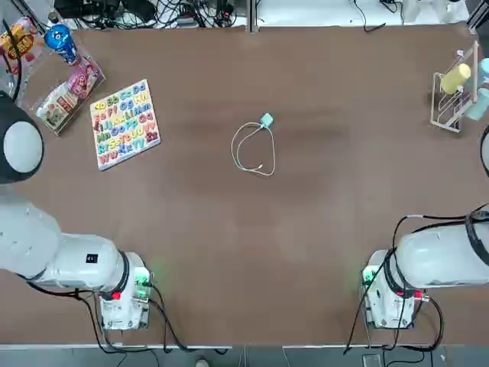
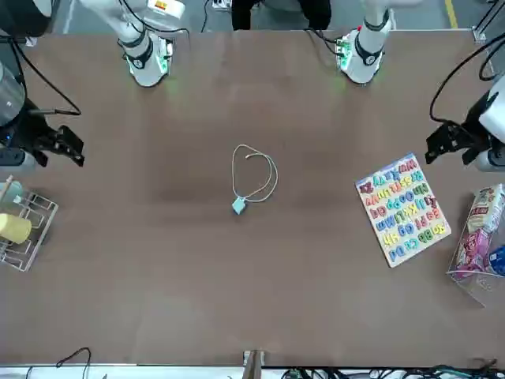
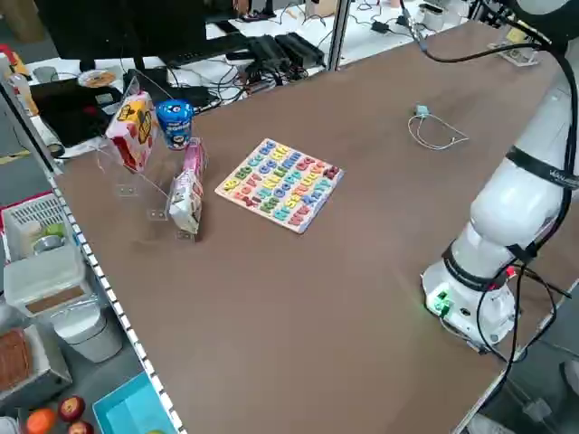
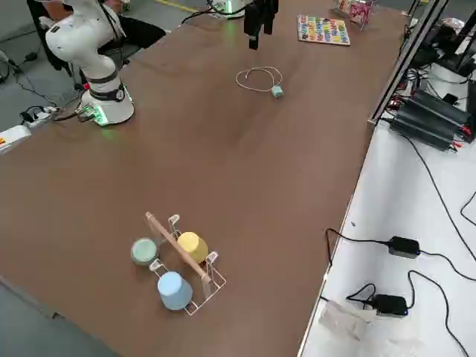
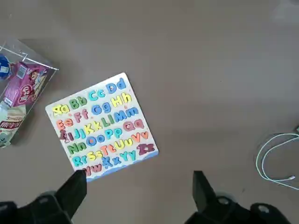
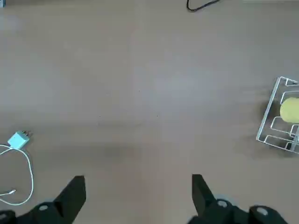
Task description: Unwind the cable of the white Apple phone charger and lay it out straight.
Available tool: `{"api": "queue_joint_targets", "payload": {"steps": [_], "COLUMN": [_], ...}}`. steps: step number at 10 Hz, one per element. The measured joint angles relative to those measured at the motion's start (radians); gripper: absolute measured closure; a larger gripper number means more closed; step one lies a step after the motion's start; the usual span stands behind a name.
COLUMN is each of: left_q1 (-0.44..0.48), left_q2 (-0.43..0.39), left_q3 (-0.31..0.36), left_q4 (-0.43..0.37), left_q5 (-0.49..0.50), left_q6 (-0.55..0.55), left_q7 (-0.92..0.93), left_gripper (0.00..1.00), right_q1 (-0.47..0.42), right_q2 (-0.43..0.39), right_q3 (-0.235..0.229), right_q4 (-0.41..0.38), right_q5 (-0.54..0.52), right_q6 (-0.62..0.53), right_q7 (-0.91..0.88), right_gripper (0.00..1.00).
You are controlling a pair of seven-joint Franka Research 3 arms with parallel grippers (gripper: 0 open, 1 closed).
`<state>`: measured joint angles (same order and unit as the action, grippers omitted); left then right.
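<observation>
1. The white Apple phone charger (image 1: 267, 120) sits mid-table with its cable (image 1: 253, 149) curled in one loose loop, the tiny connector tip ending near the bottom of that loop, on the robot's side. Nothing's touching it yet.

2. Left gripper (image 5: 138, 186) hangs high with its jaws spread wide and empty. From those jaws the cable loop lies off toward the other arm's side — only its edge creeps into the left wrist view.

3. Right gripper (image 6: 138, 184) is the same deal, jaws fully apart and nothing between them. The charger lies off toward the left arm's side from here, with the loop beside it.

4. So the thing sits between the two arms, well apart from both — honestly neither looks clearly nearer. My guess: one gripper pins the plug block and the other pulls the connector end away from it.

5. Containers: a clear bin (image 1: 61, 84) by the alphabet puzzle (image 1: 124, 123) holds snack packets and a blue can, and a wire rack (image 1: 452, 99) on the right arm's side holds a yellow cup and paler ones.
</observation>
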<state>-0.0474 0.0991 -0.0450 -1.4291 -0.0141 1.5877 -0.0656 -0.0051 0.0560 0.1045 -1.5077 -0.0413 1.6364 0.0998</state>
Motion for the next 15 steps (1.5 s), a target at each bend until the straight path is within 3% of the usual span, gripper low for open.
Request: {"api": "queue_joint_targets", "payload": {"steps": [5,9,12,15], "left_q1": [-0.007,-0.093,-0.206,-0.338], "left_q2": [0.003,0.078,0.102,0.184], "left_q3": [-0.01,-0.048,-0.102,-0.11], "left_q4": [-0.012,-0.042,-0.193,-0.235], "left_q5": [0.0,0.0,0.0,0.0], "left_q6": [-0.002,0.035,0.235,0.345], "left_q7": [0.0,-0.063,-0.274,-0.439], "left_gripper": [0.0,0.0,0.01,0.02], "right_q1": [0.0,0.01,0.019,0.077], "right_q2": [0.0,0.007,0.024,0.079], "right_q3": [0.0,0.003,0.004,0.007], "right_q4": [-0.002,-0.004,-0.009,-0.01], "right_q5": [0.0,0.0,0.003,0.035], "right_q6": [0.004,0.005,0.006,0.013], "right_q7": [0.001,0.136,0.327,0.618], "right_gripper": [0.0,0.0,0.0,0.0]}}
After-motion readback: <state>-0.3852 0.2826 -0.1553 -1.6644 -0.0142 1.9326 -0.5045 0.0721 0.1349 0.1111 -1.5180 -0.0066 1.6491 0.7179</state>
